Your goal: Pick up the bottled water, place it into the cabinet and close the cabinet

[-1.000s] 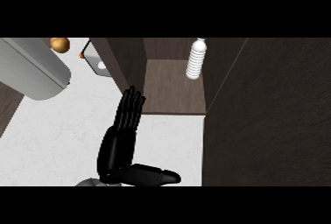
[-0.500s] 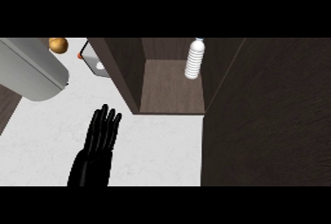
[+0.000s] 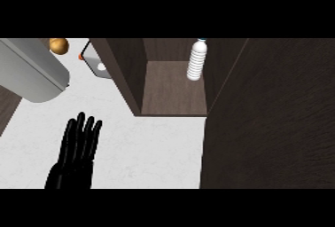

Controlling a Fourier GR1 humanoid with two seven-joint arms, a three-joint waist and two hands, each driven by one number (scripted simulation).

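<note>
One bottled water [image 3: 196, 60] stands inside the cabinet [image 3: 171, 91]; my left robot hand [image 3: 77, 148], flat and empty, has drawn back to lower left, leaving the cabinet door [image 3: 274, 115] unclosed.

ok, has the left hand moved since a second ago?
Yes. The left hand has drawn back down and to the left, away from the cabinet wall it was near, toward the view's lower edge.

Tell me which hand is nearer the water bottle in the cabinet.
Left. The left hand is open over the counter, below and left of the bottle, apart from it. The right hand is not in view, so it cannot be compared.
</note>
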